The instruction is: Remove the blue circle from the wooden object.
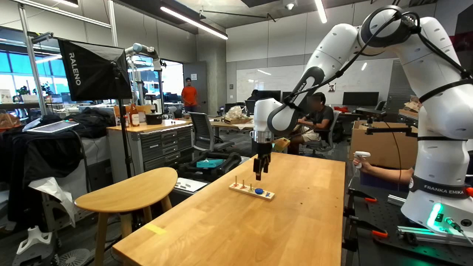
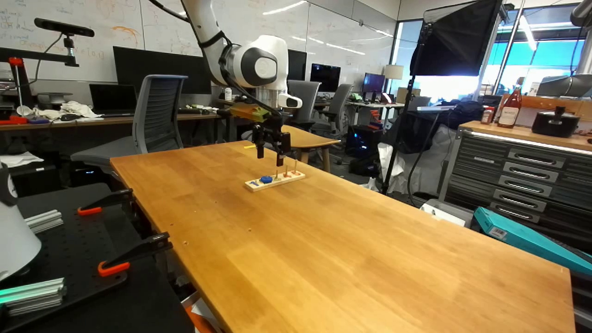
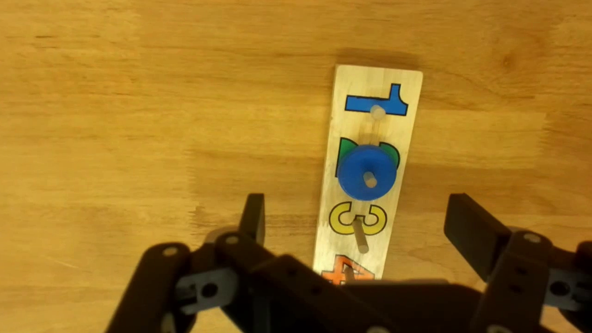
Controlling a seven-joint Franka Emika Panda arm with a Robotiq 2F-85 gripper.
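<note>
Gripper (image 3: pixel 357 210), spread left and right above the board (image 3: pixel 330 188), is probably aiming before dipping to pinch the blue ring (image 3: pixel 352 175).

- Narrow pale wooden board (image 3: pixel 351 126) lies on the large wooden tabletop (image 1: pixel 277 236).
- Flat round blue disc (image 3: pixel 354 173) sits on the board around a thin wooden peg (image 3: pixel 370 179), between the printed blue 1 (image 3: pixel 363 103) and yellow 3 (image 3: pixel 334 219).
- Black two-fingered gripper (image 2: pixel 270 159) hangs above the board, apart from it; in the wrist view, its fingers (image 3: pixel 253 217) stand left and right of the board.
</note>
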